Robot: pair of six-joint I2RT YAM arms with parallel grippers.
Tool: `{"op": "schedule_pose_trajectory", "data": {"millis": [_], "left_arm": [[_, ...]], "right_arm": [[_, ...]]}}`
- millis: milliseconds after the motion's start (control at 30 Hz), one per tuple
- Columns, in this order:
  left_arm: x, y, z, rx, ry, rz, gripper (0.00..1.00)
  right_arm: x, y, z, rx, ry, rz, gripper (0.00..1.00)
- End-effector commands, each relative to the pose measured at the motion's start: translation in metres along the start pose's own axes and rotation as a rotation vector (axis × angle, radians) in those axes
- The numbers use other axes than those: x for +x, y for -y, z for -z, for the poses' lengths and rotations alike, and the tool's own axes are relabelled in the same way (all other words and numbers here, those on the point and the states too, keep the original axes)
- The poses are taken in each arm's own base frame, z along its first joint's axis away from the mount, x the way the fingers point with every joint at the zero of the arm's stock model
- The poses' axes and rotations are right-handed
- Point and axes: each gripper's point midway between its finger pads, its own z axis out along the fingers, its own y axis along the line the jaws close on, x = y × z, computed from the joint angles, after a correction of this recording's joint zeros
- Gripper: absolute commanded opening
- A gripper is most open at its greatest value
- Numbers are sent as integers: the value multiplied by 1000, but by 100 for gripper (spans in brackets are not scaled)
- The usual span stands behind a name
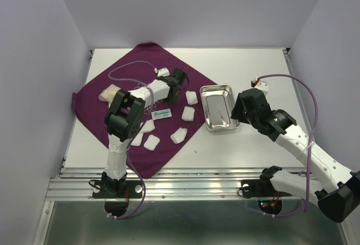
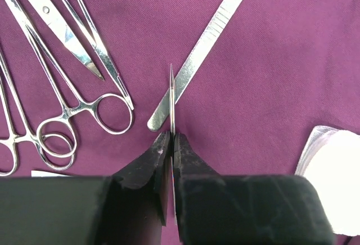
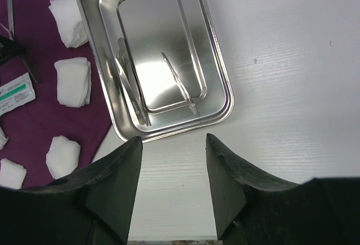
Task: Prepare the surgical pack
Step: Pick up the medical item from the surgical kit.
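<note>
The left gripper (image 2: 171, 139) is over the middle of the purple cloth (image 1: 93, 104), its jaws pinched narrow on a thin pointed metal instrument (image 2: 172, 101), with a flat scalpel handle (image 2: 205, 42) and ring-handled forceps (image 2: 67, 110) lying on the cloth just beside it. Gauze pads (image 1: 188, 113) are scattered over the cloth's right half. The right gripper (image 3: 173, 144) hangs wide and empty by the steel tray (image 3: 219, 65), which sits just off the cloth's right corner with two slim instruments (image 3: 180, 85) inside.

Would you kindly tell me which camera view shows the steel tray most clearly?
The right wrist view: the steel tray fills the upper frame, with two thin instruments lying inside. The top external view shows it whole but small, beside the purple cloth. The left wrist view misses it entirely.
</note>
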Motion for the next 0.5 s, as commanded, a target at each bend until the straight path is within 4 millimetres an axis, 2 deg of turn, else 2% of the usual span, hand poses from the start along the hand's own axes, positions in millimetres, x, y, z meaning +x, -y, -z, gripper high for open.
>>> {"op": "schedule_pose_trajectory", "data": {"millis": [0,133,267,367,467], "left_arm": [[-32,8,40,70,71,43,14],[-49,14,72,133,113,53,14],[-53,29,97,206,134,38,13],[-43,53,115,295,116,-10,12],[-23,81,132,399,72,-48,12]], "right_arm": [[-14,-3,6,-10,51,-15,54],[-13,-3,5,-11,52,-25,55],[-14,-5,3,-12,53,-30,54],[-18,-1,6,5,73,-51,55],[-25,6,13,23,113,-77,55]]}}
